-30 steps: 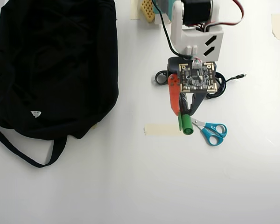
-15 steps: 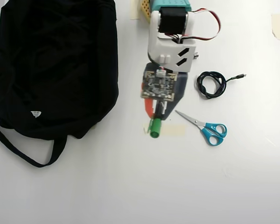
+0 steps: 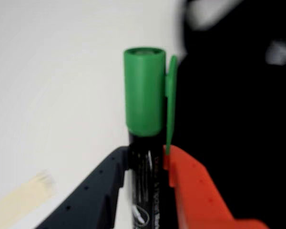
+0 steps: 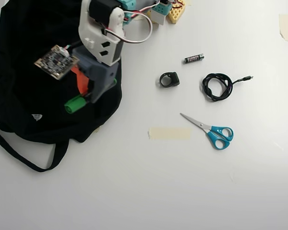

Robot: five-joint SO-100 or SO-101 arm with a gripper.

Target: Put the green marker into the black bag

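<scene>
The green marker (image 3: 144,95) has a bright green cap and a dark barrel with white markings. My gripper (image 3: 147,164) is shut on its barrel, between a dark finger on the left and an orange finger on the right. In the overhead view the gripper (image 4: 88,92) holds the marker (image 4: 75,104) over the black bag (image 4: 33,96), cap pointing down-left. The bag fills the right side of the wrist view (image 3: 233,109). Its small white tag (image 4: 36,116) and long strap (image 4: 19,153) show in the overhead view.
Right of the bag lie a strip of beige tape (image 4: 169,133), blue-handled scissors (image 4: 213,131), a coiled black cable (image 4: 217,86), a small black ring-shaped object (image 4: 169,79) and a black battery (image 4: 194,58). The arm base (image 4: 134,12) stands at the top.
</scene>
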